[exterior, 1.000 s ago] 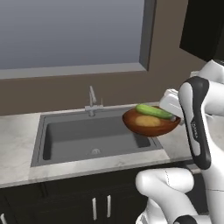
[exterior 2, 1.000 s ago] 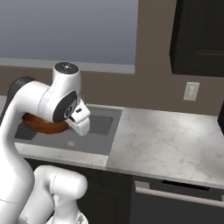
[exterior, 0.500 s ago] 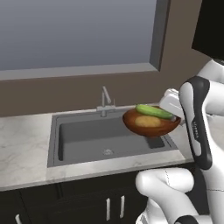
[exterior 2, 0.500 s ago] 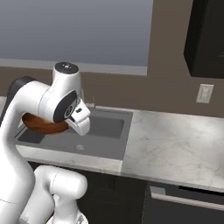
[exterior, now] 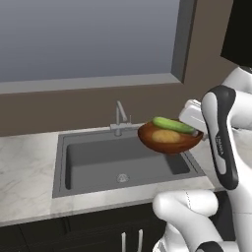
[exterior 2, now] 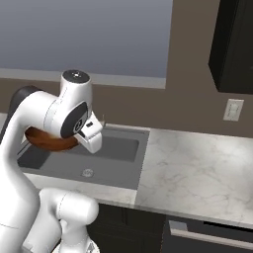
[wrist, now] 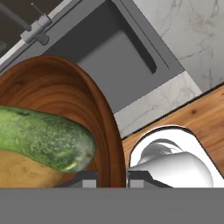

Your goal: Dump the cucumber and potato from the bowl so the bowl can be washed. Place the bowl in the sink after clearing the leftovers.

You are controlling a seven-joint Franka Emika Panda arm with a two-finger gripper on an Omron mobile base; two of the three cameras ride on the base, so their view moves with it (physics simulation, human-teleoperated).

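The reddish-brown bowl [exterior: 170,141] hangs level over the right end of the dark-grey sink [exterior: 98,160], by the faucet [exterior: 119,117]. In it the green cucumber [exterior: 172,124] lies on top of the tan potato [exterior: 166,136]. My gripper [wrist: 111,179] is shut on the bowl's rim [wrist: 109,131], one fingertip inside and one outside. In the hand view the cucumber [wrist: 43,135] lies across the potato [wrist: 26,173], with the sink [wrist: 118,57] below. In the right base view my arm hides most of the bowl [exterior 2: 44,141].
Marble counter [exterior 2: 197,163] runs to the right of the sink, with a wall outlet [exterior 2: 233,109] and a dark upper cabinet [exterior 2: 237,44] above it. A window ledge [exterior: 88,83] runs behind the faucet. The drain [exterior: 122,177] sits mid-basin.
The whole scene has slid to the right in both base views, so the base has driven. The bowl keeps its place relative to the arm, still gripped, with both vegetables inside.
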